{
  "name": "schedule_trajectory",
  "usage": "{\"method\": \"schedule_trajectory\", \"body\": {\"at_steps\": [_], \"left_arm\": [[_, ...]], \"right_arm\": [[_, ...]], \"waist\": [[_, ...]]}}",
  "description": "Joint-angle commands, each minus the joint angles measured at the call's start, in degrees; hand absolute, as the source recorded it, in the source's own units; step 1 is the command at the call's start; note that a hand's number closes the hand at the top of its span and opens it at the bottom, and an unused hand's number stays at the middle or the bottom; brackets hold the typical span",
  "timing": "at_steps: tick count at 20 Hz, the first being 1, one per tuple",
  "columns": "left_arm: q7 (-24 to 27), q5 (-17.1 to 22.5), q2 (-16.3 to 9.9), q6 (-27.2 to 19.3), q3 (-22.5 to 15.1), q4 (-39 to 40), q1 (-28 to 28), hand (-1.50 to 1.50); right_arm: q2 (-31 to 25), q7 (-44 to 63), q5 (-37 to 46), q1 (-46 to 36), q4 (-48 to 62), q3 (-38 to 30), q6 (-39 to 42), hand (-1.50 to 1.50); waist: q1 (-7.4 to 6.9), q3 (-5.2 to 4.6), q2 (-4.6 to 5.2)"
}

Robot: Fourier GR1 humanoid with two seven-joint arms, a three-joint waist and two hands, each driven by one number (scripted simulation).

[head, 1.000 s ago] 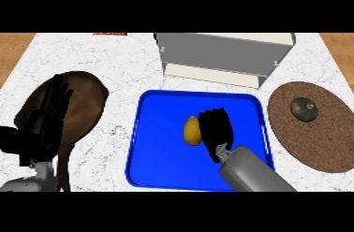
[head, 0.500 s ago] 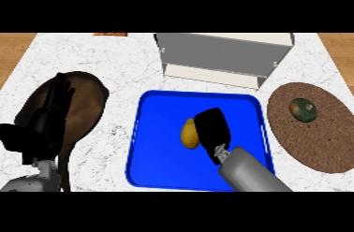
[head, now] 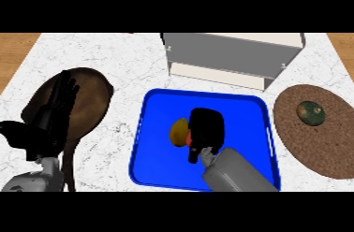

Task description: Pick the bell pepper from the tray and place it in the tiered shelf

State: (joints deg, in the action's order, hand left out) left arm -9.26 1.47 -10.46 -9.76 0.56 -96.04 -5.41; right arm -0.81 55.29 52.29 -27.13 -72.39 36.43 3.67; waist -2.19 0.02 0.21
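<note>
Curling over the bell pepper (head: 180,131) in the blue tray (head: 153,147), the right hand (head: 206,129) closes its fingers round the red vegetable at the tray's middle. The tiered shelf (head: 232,55) stands just beyond at the far side. The left hand (head: 54,115) rests open, fingers up, at near left.

The right hand (head: 206,128) covers most of the bell pepper (head: 179,131) on the blue tray (head: 155,147); only a red sliver shows at its left, so the grip cannot be judged. The right forearm (head: 237,172) hides the tray's lower right corner. The left hand (head: 52,116) covers part of the brown pan (head: 93,93). The shelf (head: 232,55) is cut off at its top.
</note>
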Motion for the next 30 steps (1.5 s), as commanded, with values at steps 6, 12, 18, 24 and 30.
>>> {"method": "schedule_trajectory", "body": {"at_steps": [6, 12, 18, 24, 30], "left_arm": [[-2.2, 1.9, -2.4, 1.6, 2.8, -0.5, -1.4, 0.00], [0.1, 0.0, -0.9, 0.6, 1.1, -0.1, 0.5, 0.00], [-0.9, 0.6, -1.4, 0.4, 2.6, -1.0, 1.7, 0.00], [0.5, -0.6, -0.1, -0.5, 2.1, 1.6, 0.1, 0.00], [0.0, 1.0, -1.0, 1.7, 2.6, -0.3, 0.7, 0.00]], "right_arm": [[0.8, 16.7, -7.3, -11.5, -11.5, 2.9, -15.1, 1.50], [0.8, 26.7, 0.2, -21.9, -14.5, -1.5, -18.2, 1.50], [0.8, 29.8, 6.7, -27.3, -14.8, -7.5, -8.8, 1.50], [0.4, 24.1, 10.3, -25.6, -14.7, -14.7, -8.5, 1.50], [0.8, 20.8, 12.9, -28.5, -7.9, -19.3, -13.0, 1.50]], "waist": [[0.64, -0.01, -0.73], [0.91, -0.15, -1.20], [1.98, -0.13, -0.95], [2.83, -0.06, -0.38], [1.50, -0.06, -0.18]]}}
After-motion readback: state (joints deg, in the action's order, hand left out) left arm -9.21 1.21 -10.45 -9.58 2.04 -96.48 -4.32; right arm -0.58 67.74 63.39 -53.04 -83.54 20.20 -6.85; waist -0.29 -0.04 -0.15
